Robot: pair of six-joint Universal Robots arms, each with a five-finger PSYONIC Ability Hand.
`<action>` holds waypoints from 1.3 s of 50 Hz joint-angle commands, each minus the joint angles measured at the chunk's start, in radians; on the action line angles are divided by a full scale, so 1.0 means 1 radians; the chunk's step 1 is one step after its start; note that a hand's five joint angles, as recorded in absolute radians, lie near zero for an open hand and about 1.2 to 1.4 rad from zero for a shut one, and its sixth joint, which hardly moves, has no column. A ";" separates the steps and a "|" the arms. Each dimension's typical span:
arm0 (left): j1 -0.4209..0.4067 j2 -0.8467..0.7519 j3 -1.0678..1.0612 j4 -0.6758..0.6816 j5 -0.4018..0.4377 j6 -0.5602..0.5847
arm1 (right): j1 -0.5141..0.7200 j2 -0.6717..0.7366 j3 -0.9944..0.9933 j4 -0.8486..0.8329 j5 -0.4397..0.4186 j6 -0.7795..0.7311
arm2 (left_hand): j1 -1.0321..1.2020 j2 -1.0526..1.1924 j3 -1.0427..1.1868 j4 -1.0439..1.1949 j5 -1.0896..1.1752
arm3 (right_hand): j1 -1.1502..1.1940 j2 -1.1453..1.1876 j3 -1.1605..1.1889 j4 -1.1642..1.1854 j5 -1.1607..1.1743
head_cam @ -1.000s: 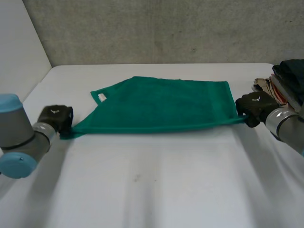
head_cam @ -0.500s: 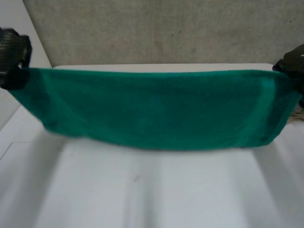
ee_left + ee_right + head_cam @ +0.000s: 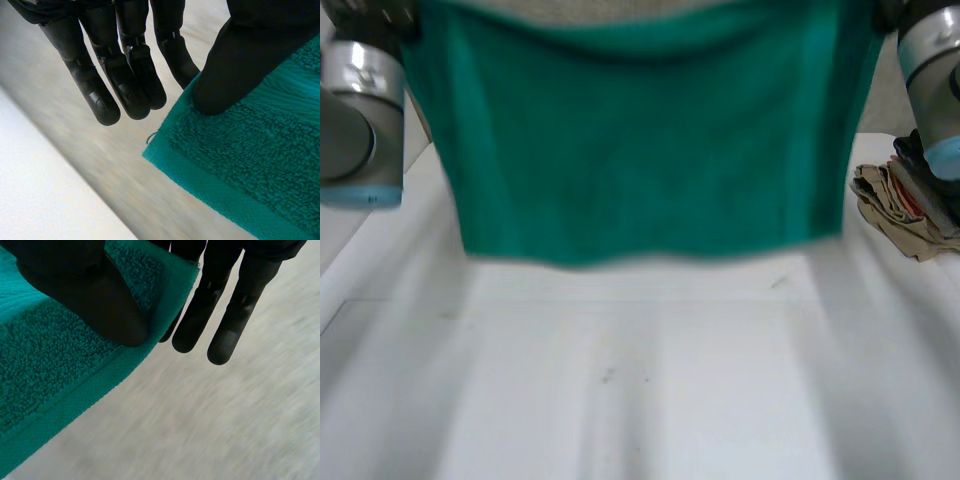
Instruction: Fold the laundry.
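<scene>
1. the white table (image 3: 650, 400) runs across the head view, bare in the middle, and the hanging cloth's lower edge is above its far part
2. the green towel (image 3: 640, 140) hangs in the air above the table, spread wide between the two arms; its top edge sags a little in the middle and its lower edge runs nearly level; a lighter woven band runs down it near each side
3. the left arm (image 3: 355, 120) is raised at the towel's left top corner, and the right arm (image 3: 935, 70) is raised at its right top corner
4. a pile of folded clothes (image 3: 905, 205), beige with a darker piece on top, lies on the table at the right, beside the towel's right side and below the right arm
5. the left hand (image 3: 130, 65) grips the towel at its corner: in the left wrist view the thumb (image 3: 240, 60) presses down on the terry just inside the hemmed edge, one finger passes behind the cloth there, and the other fingers reach out straight past the corner, clear of the cloth
6. the right hand (image 3: 200, 315) grips the opposite corner the same way: in the right wrist view its thumb (image 3: 85, 295) lies on the terry near the hem, a finger is tucked behind the edge, and the remaining fingers stick out straight beyond the cloth
</scene>
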 commanded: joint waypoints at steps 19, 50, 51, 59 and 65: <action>0.005 -0.094 -0.434 -0.174 0.088 -0.105 | 0.005 0.232 0.123 0.316 -0.046 -0.011 | 0.229 0.198 0.203 0.196 0.236 | 0.246 0.213 0.205 0.194 0.198; 0.120 0.375 -0.817 -0.699 0.149 0.359 | -0.185 -0.312 0.939 0.559 -0.042 -0.533 | 0.229 0.198 0.203 0.196 0.236 | 0.246 0.213 0.205 0.194 0.198; 0.106 0.349 -0.798 -0.665 0.148 0.345 | -0.180 -0.292 0.922 0.537 -0.039 -0.517 | 0.229 0.198 0.203 0.196 0.236 | 0.246 0.213 0.205 0.194 0.198; 0.032 0.064 -0.423 -0.379 0.059 0.267 | -0.070 -0.131 0.567 0.333 -0.017 -0.358 | 0.229 0.198 0.203 0.196 0.236 | 0.246 0.213 0.205 0.194 0.198; -0.006 0.021 -0.062 -0.186 0.008 0.126 | -0.018 -0.127 0.228 0.100 0.015 -0.157 | 0.229 0.198 0.203 0.196 0.236 | 0.246 0.213 0.205 0.194 0.198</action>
